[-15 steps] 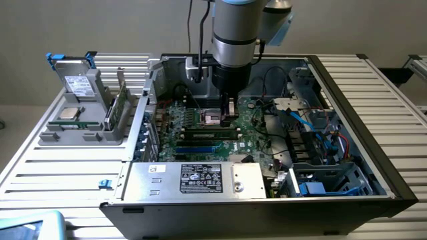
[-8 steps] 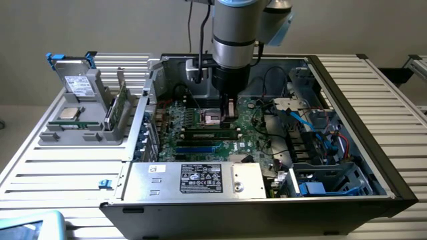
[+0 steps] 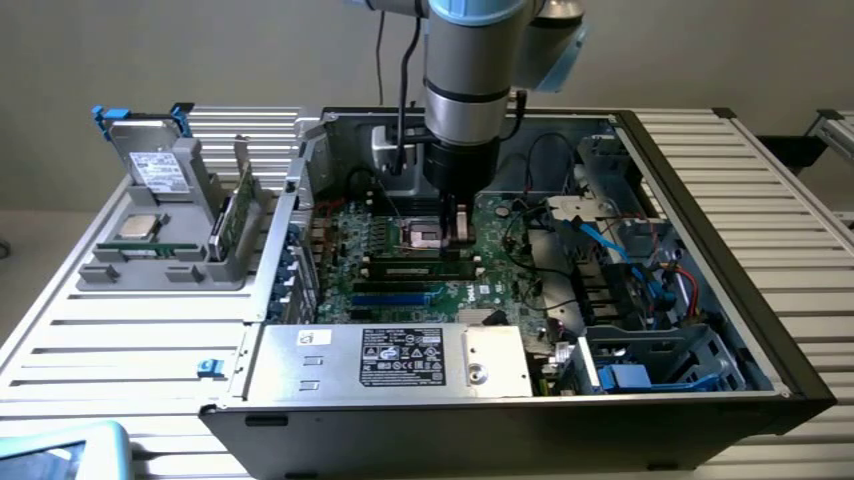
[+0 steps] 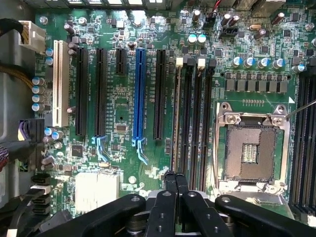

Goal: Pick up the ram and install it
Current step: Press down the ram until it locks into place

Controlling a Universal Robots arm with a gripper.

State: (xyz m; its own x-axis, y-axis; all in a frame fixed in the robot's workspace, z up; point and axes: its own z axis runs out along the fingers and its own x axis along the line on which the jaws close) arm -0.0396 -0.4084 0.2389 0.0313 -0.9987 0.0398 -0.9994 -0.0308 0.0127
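The claw (image 4: pixel 175 180) is pinched tight, its two black fingertips pressed together with nothing between them. It hangs low inside the open computer case (image 3: pixel 747 250) in the middle of the exterior frame, on the end of the arm (image 3: pixel 467 60) that comes down from the top edge. Its tips sit just above the motherboard (image 4: pixel 123 98), over one end of the memory slots (image 4: pixel 195 123), which run side by side between the blue expansion slot (image 4: pixel 139 94) and the open processor socket (image 4: pixel 251 148). A pale line runs along the slot nearest the tips; that is the edge of a ram board. Further out, at the exterior view's left, a grey holder (image 3: pixel 107 275) rests on the ribbed counter (image 3: pixel 120 345) beside the case. A thin green stick stands on edge in it, which I take for another ram (image 3: pixel 242 215); it is well apart from the claw and near a square silver processor chip (image 3: pixel 139 225). Judged from the board in the slot, the task is near its end: the ram already stands in a memory slot, and pressing it in with the shut claw is left to do
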